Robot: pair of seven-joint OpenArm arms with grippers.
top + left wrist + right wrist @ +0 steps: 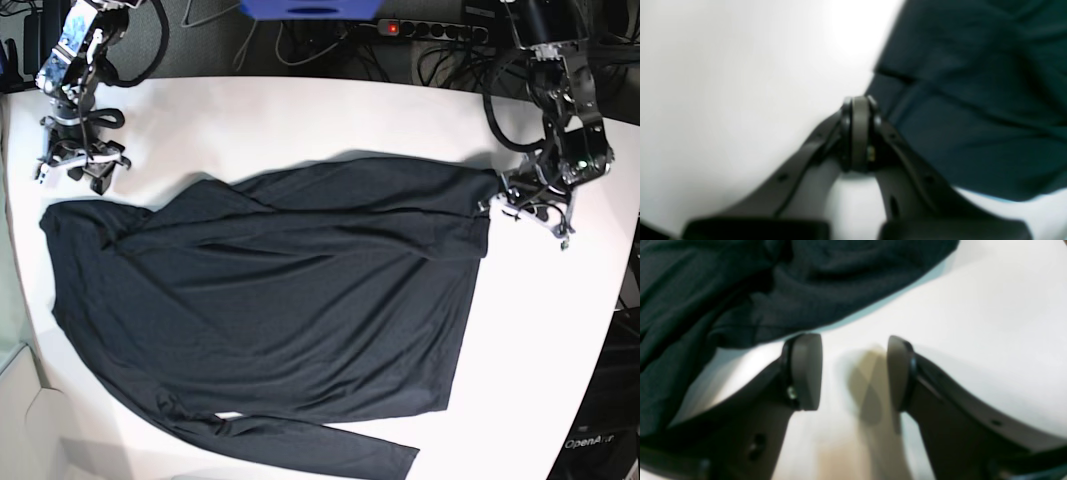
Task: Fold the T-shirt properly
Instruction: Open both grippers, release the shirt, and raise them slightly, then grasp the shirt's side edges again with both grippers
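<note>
A big white tabletop [300,110] with a round far edge fills most of the scene. Behind it the floor is dark, with many black cables [450,40] and a power strip [440,28] showing a small red light. A blue thing [310,8] sits at the far edge.

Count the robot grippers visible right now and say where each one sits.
2. The right gripper is beside the T-shirt at the table's far left; the left gripper is at the shirt's far-right corner.

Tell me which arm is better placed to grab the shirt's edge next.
Right, probably: its pincer is open just beside the T-shirt edge, over bare table. The left pincer is already shut on the cloth.
</note>
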